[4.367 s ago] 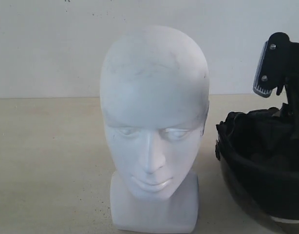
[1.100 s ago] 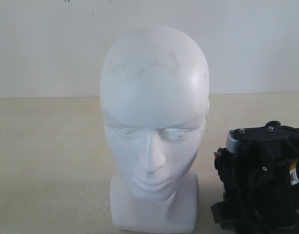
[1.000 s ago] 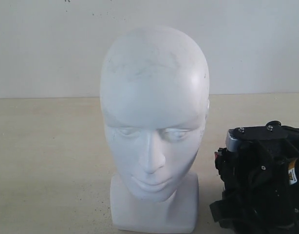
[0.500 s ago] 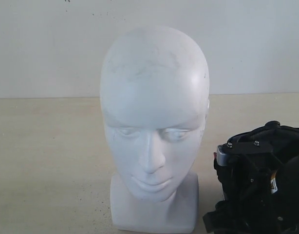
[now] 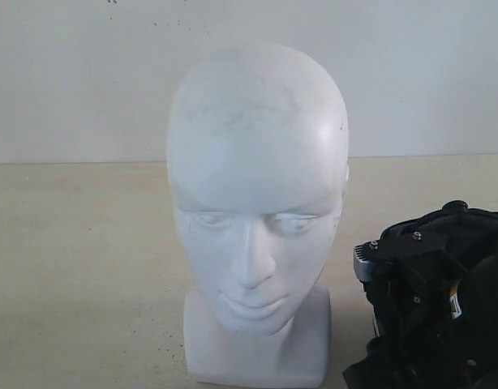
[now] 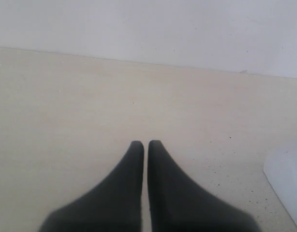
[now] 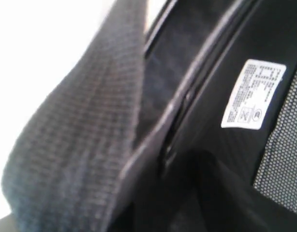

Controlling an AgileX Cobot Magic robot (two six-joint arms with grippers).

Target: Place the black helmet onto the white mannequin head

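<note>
At the far left, the left hand [image 6: 146, 145] hangs low over bare bench [image 6: 66, 96], its 2 fingers pressed together and holding nothing. A white corner at the edge of its view is probably the base of the head [image 5: 257, 186].

This head stands upright in the middle of the bench, face to the exterior camera, and its crown is bare.

To the right, just beside the base, the helmet [image 7: 197, 92] lies low on the bench. The right hand [image 5: 419, 275] is down inside it. The right wrist view shows only padding, a strap and a white label [image 7: 253, 94], not the fingers, so I cannot tell if they are apart or clamped.

I judge that the step in hand is the grasp. It should take the firm rim with its padding, not only the soft strap, or the helmet will swing and tilt. After that the helmet must rise clearly above the crown and turn its opening down before it comes across.

What stands in the way is the head itself. It is tall on a small base and very near, so a low sideways move may push it over. The loose straps may also catch on the face.
</note>
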